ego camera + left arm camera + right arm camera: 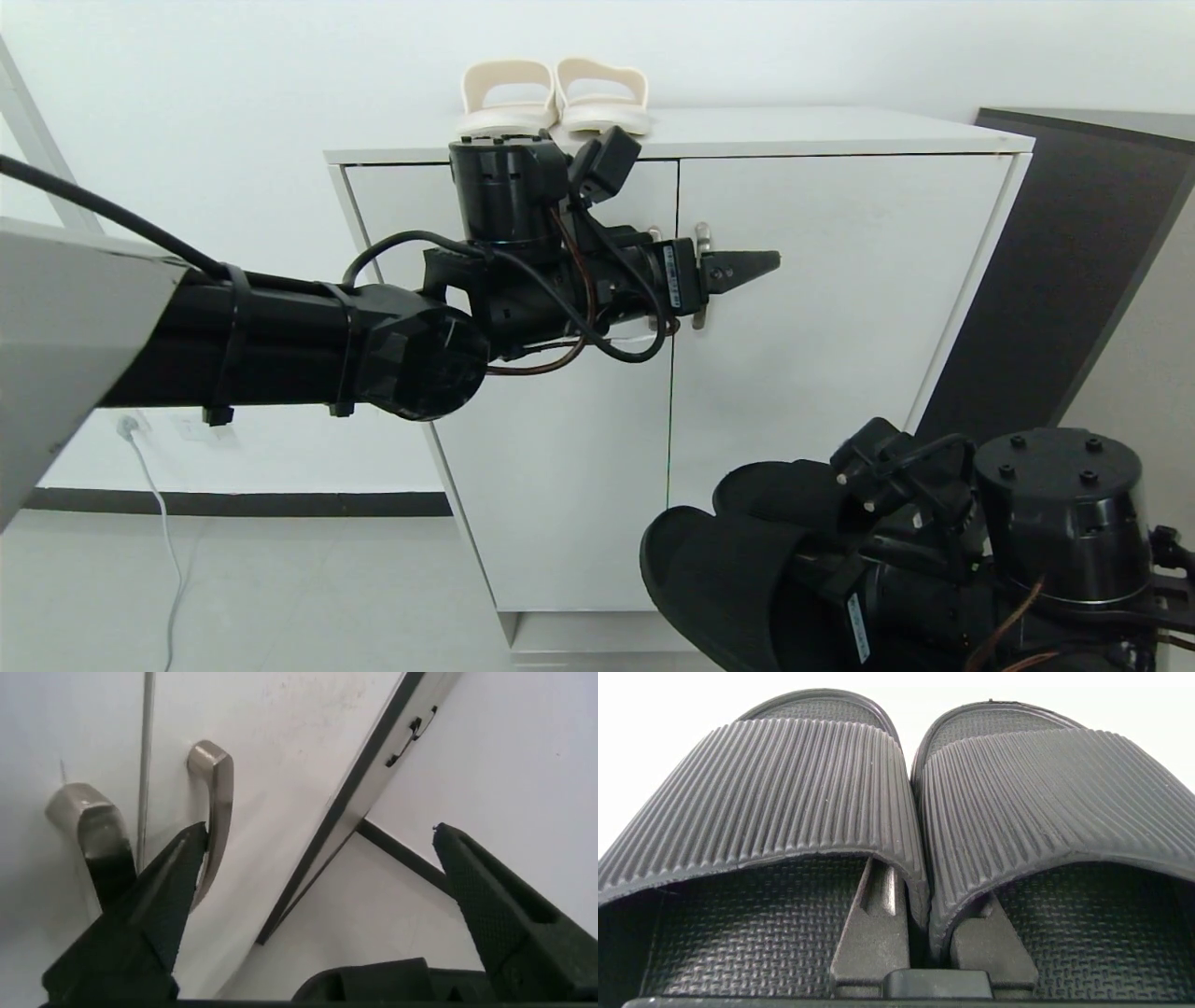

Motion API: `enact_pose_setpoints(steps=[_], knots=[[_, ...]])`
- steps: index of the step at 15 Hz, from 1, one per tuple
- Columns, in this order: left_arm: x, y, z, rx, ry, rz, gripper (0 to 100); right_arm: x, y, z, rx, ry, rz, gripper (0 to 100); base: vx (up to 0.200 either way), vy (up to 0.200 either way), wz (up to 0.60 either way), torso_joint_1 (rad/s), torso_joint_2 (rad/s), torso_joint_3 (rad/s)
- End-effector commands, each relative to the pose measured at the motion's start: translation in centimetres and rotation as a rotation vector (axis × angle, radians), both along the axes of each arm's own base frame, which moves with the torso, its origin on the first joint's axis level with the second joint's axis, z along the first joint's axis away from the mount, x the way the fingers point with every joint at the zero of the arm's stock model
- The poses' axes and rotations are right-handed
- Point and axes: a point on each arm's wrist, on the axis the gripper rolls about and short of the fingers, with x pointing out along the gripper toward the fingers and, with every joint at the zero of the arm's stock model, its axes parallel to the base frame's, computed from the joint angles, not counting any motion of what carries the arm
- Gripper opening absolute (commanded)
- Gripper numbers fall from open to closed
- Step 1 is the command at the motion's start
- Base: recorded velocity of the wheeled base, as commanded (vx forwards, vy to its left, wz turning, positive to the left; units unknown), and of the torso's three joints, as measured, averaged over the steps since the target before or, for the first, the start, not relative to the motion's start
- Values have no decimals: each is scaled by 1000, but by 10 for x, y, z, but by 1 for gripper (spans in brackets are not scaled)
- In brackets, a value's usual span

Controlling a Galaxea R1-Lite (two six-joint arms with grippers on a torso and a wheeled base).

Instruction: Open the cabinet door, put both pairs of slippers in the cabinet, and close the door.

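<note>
We see the left gripper (761,263) open, one finger by the right door handle (213,789), cabinet (840,317) shut. Right gripper (929,943) clamps the black slippers (738,560) low out front. Cream slippers (554,98) sit on top. Wrist label (668,275) is unreadable.

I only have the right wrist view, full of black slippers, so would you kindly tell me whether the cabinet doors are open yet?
Observer: No, both doors of the cabinet are shut.
Operator: Thank you. Where is the other arm working?
Observer: The left tool is open at the door handles, with one finger beside a handle.
Operator: And where is the second pair?
Observer: The cream slippers sit side by side on the cabinet's top.
</note>
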Motion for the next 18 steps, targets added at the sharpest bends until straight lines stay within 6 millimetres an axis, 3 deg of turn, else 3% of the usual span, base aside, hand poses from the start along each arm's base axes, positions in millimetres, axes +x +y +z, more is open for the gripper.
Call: enact_pose_setpoints(steps=[1,8,15,18], knots=[[1,-1,-3,4,6,1,0,0,0,0,0,0,2,0,0,0,0,0,0,0],[-8,3,-1,6,10,-6,0,-6,1,-3,-2,14,41,0,0,0,0,0,0,0],[-59,8,4,9,13,-77,0,-16,-1,-4,2,26,113,0,0,0,0,0,0,0],[-85,20,3,22,28,-92,0,-17,-1,-6,-7,25,123,0,0,0,0,0,0,0]])
